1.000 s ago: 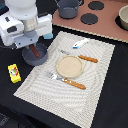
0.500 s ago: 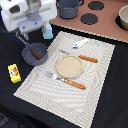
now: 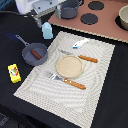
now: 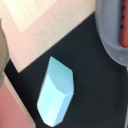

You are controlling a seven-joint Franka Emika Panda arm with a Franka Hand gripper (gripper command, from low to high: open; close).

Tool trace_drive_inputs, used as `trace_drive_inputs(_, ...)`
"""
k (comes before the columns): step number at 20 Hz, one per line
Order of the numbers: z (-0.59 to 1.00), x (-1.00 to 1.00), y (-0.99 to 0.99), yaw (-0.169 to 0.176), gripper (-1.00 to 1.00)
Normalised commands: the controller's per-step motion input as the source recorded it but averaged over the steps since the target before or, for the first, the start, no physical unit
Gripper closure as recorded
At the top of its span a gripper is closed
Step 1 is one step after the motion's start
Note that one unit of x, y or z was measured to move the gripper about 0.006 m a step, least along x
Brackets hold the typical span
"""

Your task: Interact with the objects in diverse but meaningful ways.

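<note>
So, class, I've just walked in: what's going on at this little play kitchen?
A robot arm hangs above the pale blue carton, which stands on the dark table beside the striped placemat. Nothing is being held as far as the views show; its fingers are open. The brown sausage lies in the grey frying pan, the white-and-blue fish is on the mat, and the yellow packet sits apart.
</note>
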Motion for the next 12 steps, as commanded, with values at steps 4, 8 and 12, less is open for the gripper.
trace_drive_inputs(4,0.0,0.95,0.35,0.0,-1.0)
trace_drive_inputs(8,-0.11,0.64,0.39,0.053,-1.0)
trace_drive_inputs(12,-0.11,0.31,0.35,0.157,-1.0)
